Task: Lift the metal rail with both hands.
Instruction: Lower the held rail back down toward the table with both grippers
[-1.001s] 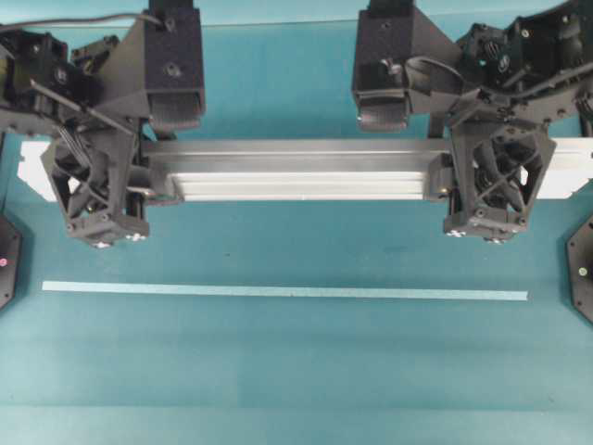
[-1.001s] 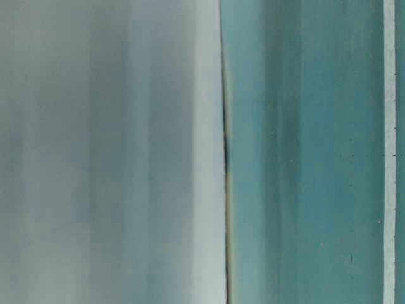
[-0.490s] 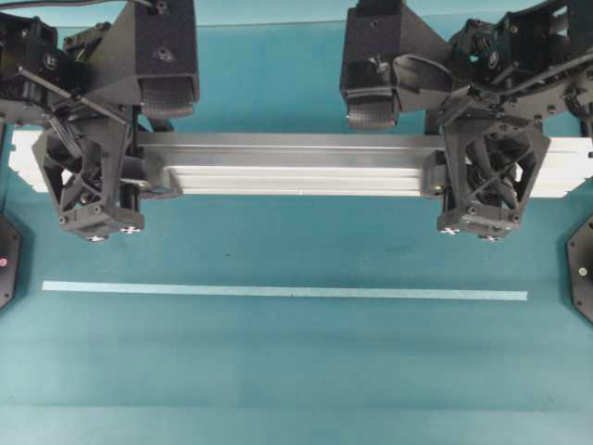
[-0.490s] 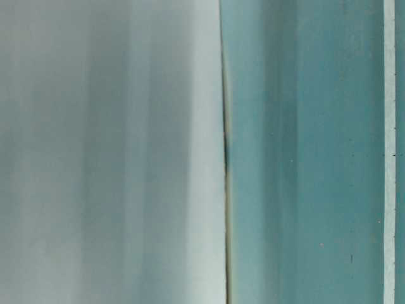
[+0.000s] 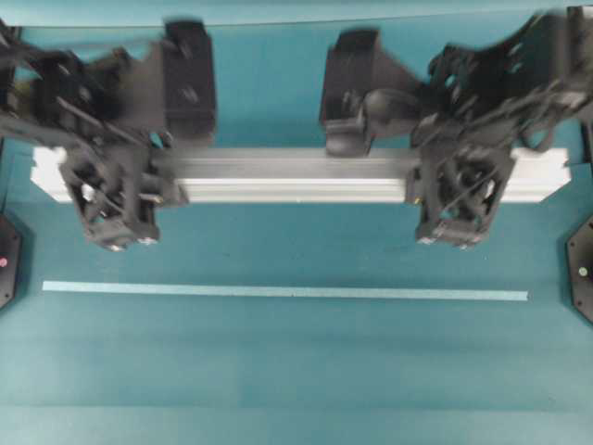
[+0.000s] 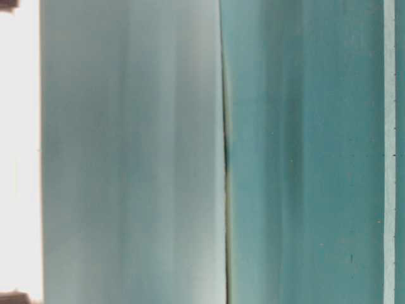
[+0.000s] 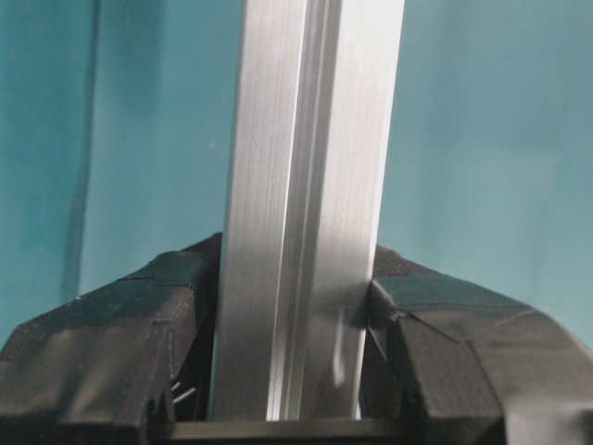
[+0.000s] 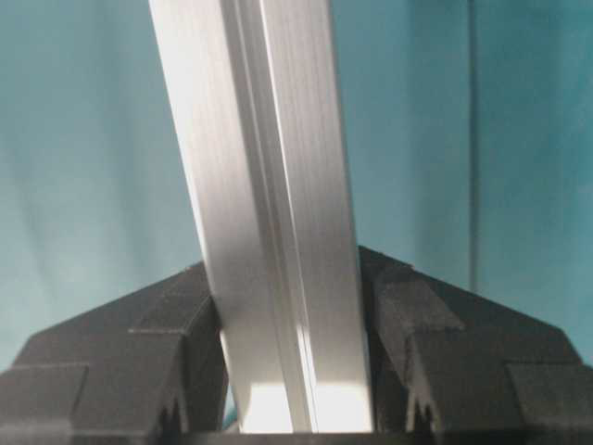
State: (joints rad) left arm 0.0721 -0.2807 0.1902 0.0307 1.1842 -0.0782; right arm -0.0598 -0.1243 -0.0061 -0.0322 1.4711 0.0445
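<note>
A: Overhead view. Report change.

B: Long silver grooved aluminium rail point(image 5: 296, 176) now drawn smaller and blurred, ends farther inside the frame than a second ago; read as motion under way, direction not settled from this view alone. Clamped near each end: black lattice-fingered left gripper point(image 5: 119, 199) and black lattice-fingered right gripper point(image 5: 460, 199). Thin pale tape strip point(image 5: 285, 293) unmoved on the teal table surface point(image 5: 296, 371).

A: Table-level view.

B: Formerly filled on the left by a grey blur; now a bright white band point(image 6: 19, 152) at the left edge. Nothing sharp enough to name. Teal table and pale strip point(image 6: 389, 152) unchanged.

A: Left wrist view.

B: Rail point(image 7: 306, 213) pinched between both black fingers point(image 7: 102, 352), jaws still closed on it.

A: Right wrist view.

B: Same: rail point(image 8: 278, 213) held between fingers point(image 8: 445, 352), slightly tilted in frame.

A: Meaning for the task?

B: Two-handed grip secure; rail judged on its way down, clear of the table.
</note>
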